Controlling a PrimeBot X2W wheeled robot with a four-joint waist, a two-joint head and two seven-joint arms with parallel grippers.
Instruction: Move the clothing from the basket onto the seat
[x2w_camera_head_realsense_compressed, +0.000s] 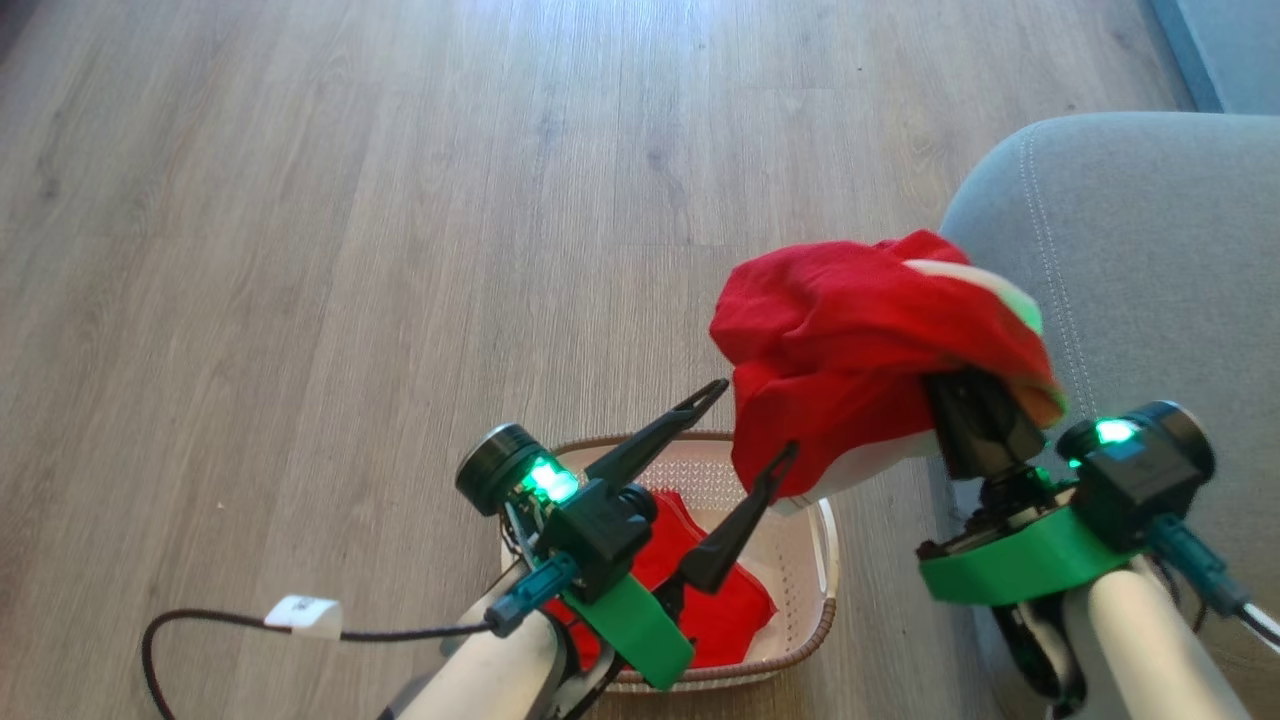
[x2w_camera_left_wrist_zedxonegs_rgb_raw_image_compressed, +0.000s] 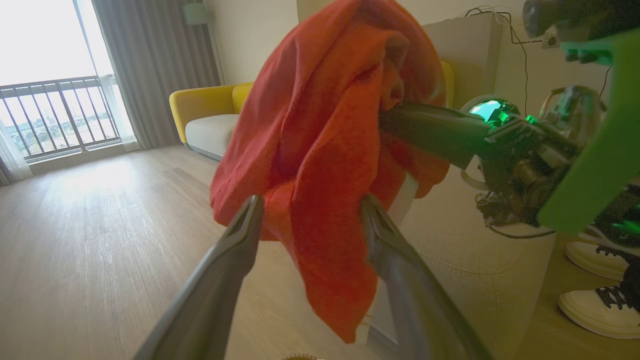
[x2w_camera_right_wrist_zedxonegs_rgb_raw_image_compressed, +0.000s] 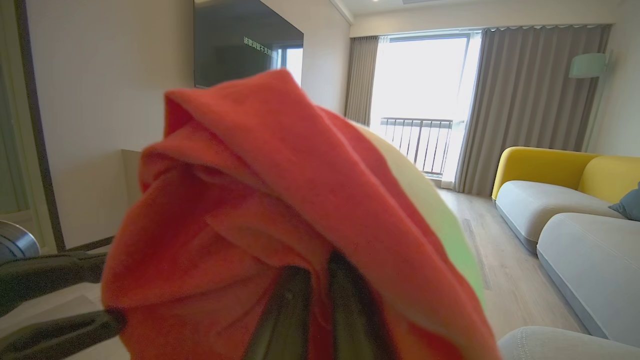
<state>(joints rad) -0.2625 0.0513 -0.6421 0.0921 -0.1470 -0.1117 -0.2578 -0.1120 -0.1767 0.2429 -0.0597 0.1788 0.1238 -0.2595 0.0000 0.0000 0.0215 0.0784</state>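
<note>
Head view, left to right. A black cable (x2w_camera_head_realsense_compressed: 420, 632) with a white tag was seen on the wood floor (x2w_camera_head_realsense_compressed: 300, 250) at 8 o'clock. The left gripper (x2w_camera_head_realsense_compressed: 757, 418) was held over the basket (x2w_camera_head_realsense_compressed: 795, 560) at 6 o'clock, fingers spread wide apart, nothing clamped. One red garment (x2w_camera_head_realsense_compressed: 725, 605) was left lying inside the basket, partly hidden by that arm. A second red garment (x2w_camera_head_realsense_compressed: 840, 340), with white parts, was held up in the air at 1 o'clock of the basket, clear of its rim, bunched and hanging. In the left wrist view its lower fold was seen hanging between the spread left fingers; contact could not be told. The right gripper (x2w_camera_right_wrist_zedxonegs_rgb_raw_image_compressed: 316, 262) was pinched together on that lifted garment, fingertips buried in the cloth. The grey seat (x2w_camera_head_realsense_compressed: 1150, 250) was at 3 o'clock, just beside the lifted garment. The cloth was not yet laid on it, though its far edge overlapped the seat's rounded edge in the picture.
</note>
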